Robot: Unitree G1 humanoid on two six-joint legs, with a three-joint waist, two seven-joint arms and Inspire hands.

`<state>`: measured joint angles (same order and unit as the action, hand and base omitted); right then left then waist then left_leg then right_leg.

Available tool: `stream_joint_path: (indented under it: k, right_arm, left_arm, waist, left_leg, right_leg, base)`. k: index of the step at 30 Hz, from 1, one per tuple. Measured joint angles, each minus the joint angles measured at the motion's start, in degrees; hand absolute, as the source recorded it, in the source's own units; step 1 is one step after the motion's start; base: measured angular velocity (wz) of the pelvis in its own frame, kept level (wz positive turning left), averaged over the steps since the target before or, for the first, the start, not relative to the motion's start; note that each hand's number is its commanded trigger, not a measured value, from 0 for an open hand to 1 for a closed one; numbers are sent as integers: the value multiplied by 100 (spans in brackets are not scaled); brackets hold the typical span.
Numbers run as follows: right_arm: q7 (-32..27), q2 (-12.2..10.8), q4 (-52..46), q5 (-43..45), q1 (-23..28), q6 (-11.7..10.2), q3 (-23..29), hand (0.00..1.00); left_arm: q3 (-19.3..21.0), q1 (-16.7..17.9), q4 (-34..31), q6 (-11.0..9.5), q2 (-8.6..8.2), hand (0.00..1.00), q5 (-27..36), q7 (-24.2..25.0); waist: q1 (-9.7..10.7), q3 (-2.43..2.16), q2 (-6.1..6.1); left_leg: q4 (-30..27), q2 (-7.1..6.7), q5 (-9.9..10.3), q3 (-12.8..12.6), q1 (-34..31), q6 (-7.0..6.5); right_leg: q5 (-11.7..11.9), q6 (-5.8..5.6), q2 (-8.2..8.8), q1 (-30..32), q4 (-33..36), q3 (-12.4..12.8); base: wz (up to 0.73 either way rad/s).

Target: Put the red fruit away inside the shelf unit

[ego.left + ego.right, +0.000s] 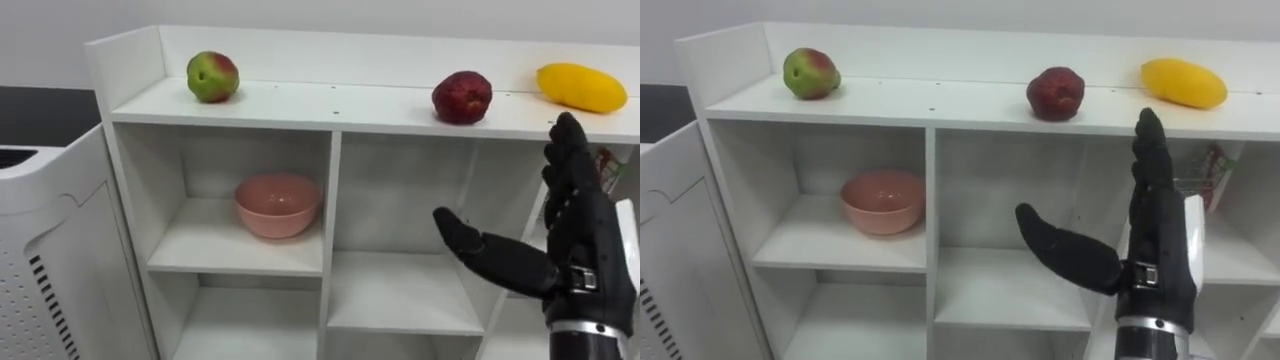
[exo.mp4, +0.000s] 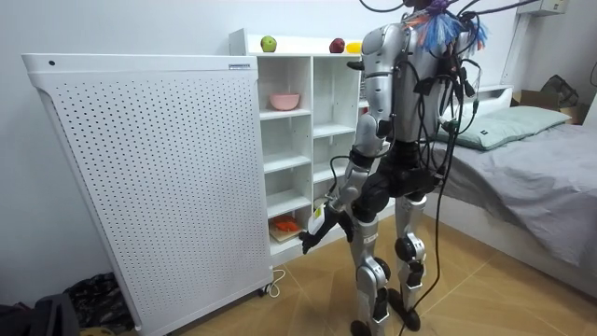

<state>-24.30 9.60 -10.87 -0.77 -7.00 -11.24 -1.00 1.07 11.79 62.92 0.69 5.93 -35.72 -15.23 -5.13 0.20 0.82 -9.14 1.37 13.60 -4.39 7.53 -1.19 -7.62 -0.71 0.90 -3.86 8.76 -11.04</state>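
No text, label, number or sign can be read in any of the views.
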Motion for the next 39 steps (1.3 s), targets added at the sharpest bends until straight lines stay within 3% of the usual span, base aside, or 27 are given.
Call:
stream_joint_path:
  k: [8,14,19,25,32,39]
  right_arm:
    - [-329,329,4,-138,-737,83,445,0]
    - [-463,381,220,-150,-929,89,457,0]
    - [-477,385,651,-146,-1343,96,482,0]
    - [-440,418,923,-312,-1489,138,483,0]
    - [-443,469,1445,-305,-2070,218,514,0]
    - [-360,617,1656,-306,-2100,269,513,0]
  left_arm:
    - [109,13,-229,69,49,0,-26,95]
    - [94,21,-233,69,52,0,-32,110]
    - [111,17,-337,133,45,0,-54,223]
    - [145,25,-386,187,47,0,-104,246]
    - [180,24,-385,218,53,0,-102,382]
    - [179,48,-366,316,53,0,-104,503]
  waist:
    - [1,-12,211]
    - [-78,-8,310]
    - [-146,22,275]
    - [-160,15,238]
    - [-140,10,238]
    - [-159,7,252]
  left_leg:
    - [2,-1,-1,122,-15,0]
    - [-4,-4,-2,163,20,-1]
    - [-38,-1,-5,163,-35,5]
    - [-43,2,-16,220,-105,23]
    - [-44,-3,-17,263,-101,21]
    - [-45,0,-18,289,-103,21]
  right_leg:
    - [0,-1,-2,-15,-4,-40]
    - [0,-1,1,-73,-15,-1]
    - [-1,-1,1,-33,-15,0]
    - [-1,-1,-5,2,-14,-27]
    - [0,-1,5,-3,-14,-79]
    - [0,-1,8,-8,-14,-120]
  base:
    - [4]
    - [4]
    - [0]
    - [6]
    - [1]
    - [2]
